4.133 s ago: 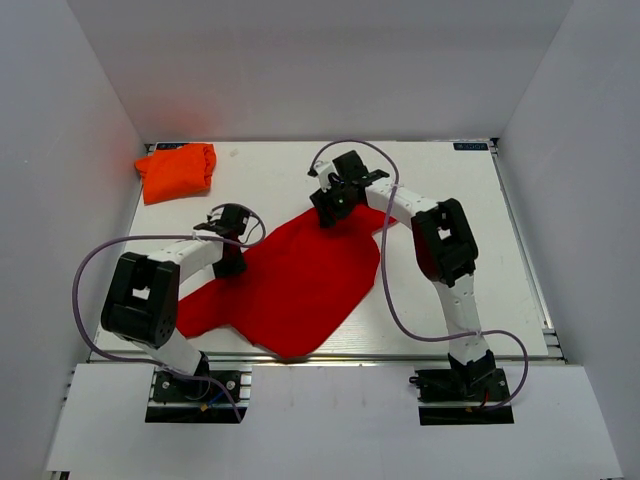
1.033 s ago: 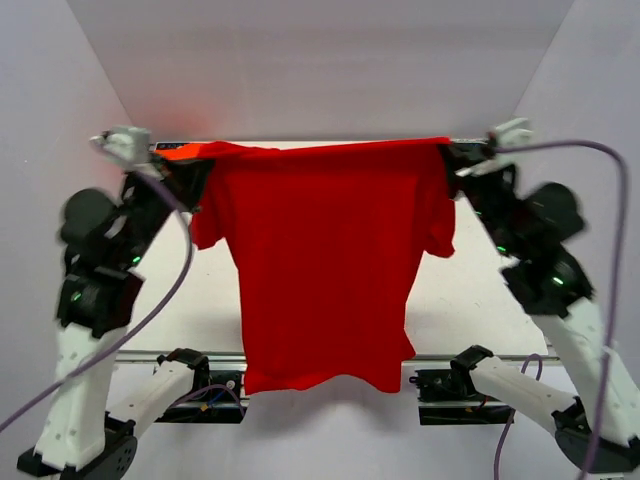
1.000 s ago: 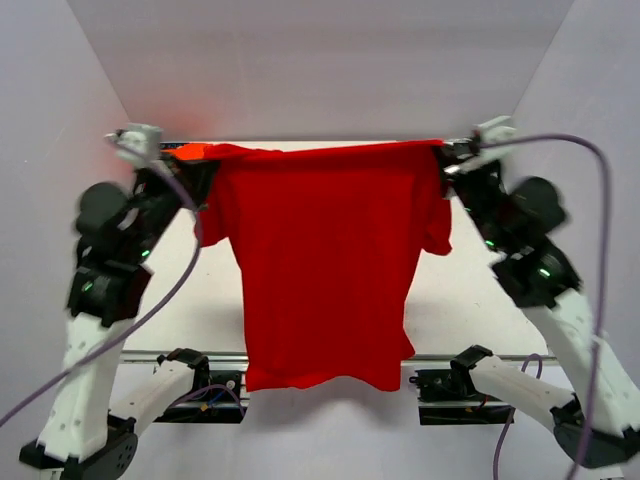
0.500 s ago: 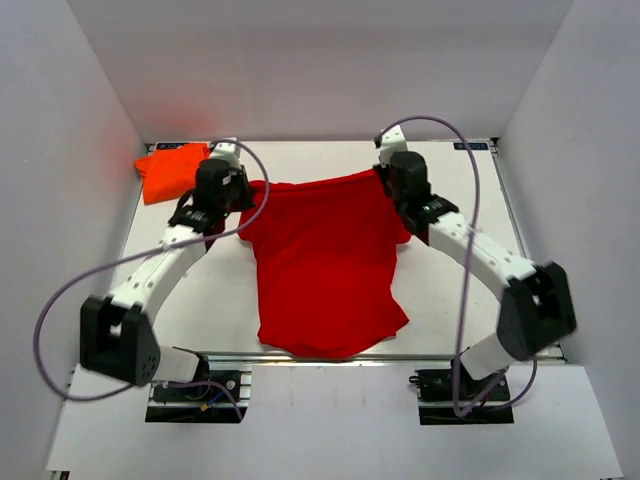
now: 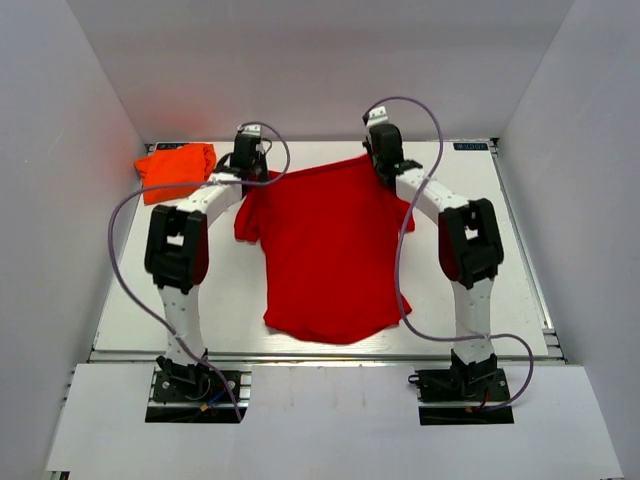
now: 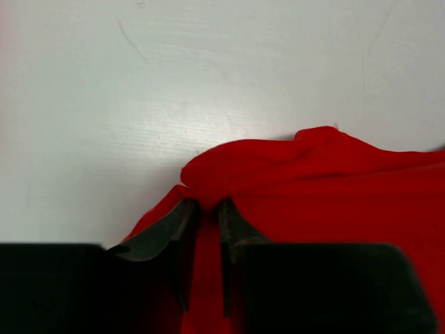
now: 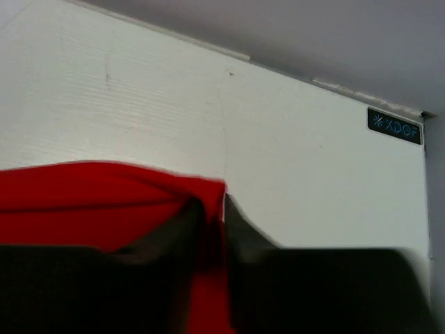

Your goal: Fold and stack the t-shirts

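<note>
At the far left corner of the counter point(image 5: 125, 300) the orange t-shirt point(image 5: 176, 170) lies folded in a compact rectangle, close to the side wall and apart from everything else.

Just right of it, my left hand point(image 5: 248, 168) is raised above the counter at the far side. In my left wrist view its two fingers point(image 6: 182, 224) stand close together with a fold of red cloth pinched in the narrow gap, so the left hand point(image 6: 206, 209) is clamped on the shoulder of the red t-shirt point(image 6: 334, 195). A small hump of fabric rises just past my fingertips, with bare white counter beyond it.

The red t-shirt point(image 5: 330, 250) lies spread across the middle of the counter, collar end toward the back wall and hem toward my bases. Its left sleeve point(image 5: 248, 225) is rumpled and tucked in against the body; the right sleeve point(image 5: 405, 218) sticks out a little under my right forearm. The body is mostly flat, and the hem curves unevenly near the front edge.

My right hand point(image 5: 383, 165) is on the shirt's other shoulder at the far side. From the right wrist view the right hand point(image 7: 214, 209) has its fingers nearly together with red cloth running down between them, so it grips the shirt there too. Farther right, a small dark label point(image 7: 394, 126) sits at the counter's back corner.
</note>
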